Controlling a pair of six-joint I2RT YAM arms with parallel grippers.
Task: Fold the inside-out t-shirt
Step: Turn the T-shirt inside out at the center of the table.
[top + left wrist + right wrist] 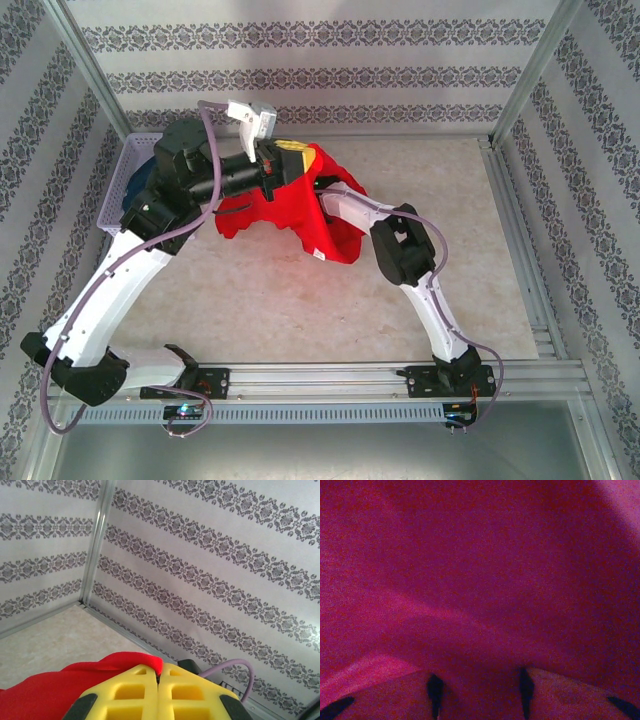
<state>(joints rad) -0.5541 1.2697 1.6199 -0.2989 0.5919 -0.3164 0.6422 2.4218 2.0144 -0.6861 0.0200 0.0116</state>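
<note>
Pinching red t-shirt aloft, upper centre, in clamped left gripper, likely for unfurling; burying right gripper under fabric, hiding its grip state.

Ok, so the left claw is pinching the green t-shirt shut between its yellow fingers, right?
Not quite. The t-shirt is red, not green. The left claw really is pinching it shut between its yellow fingers, as the left wrist view shows.

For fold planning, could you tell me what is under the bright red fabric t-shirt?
The white right arm reaches under the t-shirt; from above, fabric covers its gripper.
</note>
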